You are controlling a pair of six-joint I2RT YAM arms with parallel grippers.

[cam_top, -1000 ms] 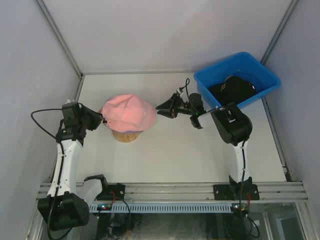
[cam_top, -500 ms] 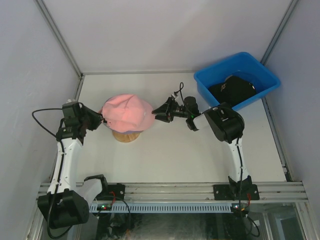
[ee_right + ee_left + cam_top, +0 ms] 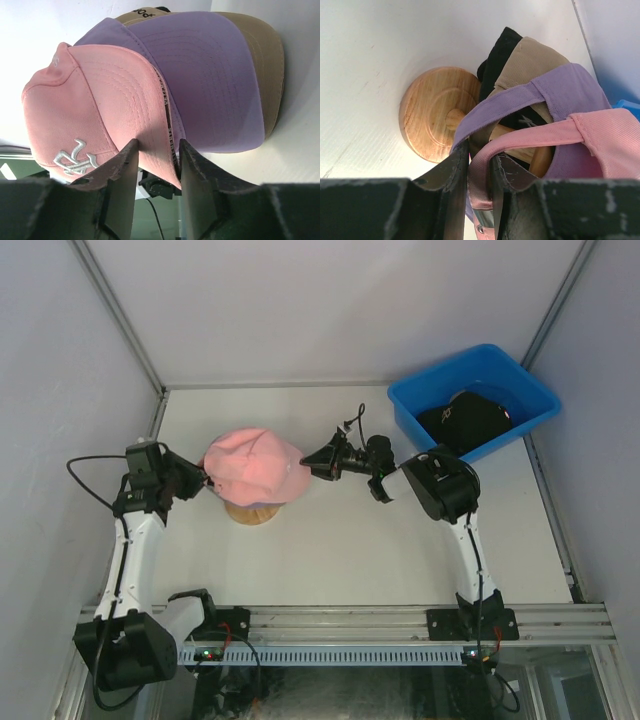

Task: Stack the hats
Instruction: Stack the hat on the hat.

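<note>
Pink fabric baseball cap: we saw the left gripper pinching its back strap; the right gripper straddled its brim, and we couldn't tell whether it was clamped.

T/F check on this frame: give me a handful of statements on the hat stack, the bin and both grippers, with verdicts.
1. The pink cap tops the stack on the wooden stand. True.
2. The blue bin holds nothing. False: a black cap lies in it.
3. The left gripper is clamped on the pink cap's back strap. True.
4. The purple cap has its brim over the pink one's. False: the pink brim lies on top, purple under it, and the tan cap lower down.
5. The right gripper hovers over the bin. False: it is at the pink cap's brim, a finger on either side of the brim's edge.
</note>
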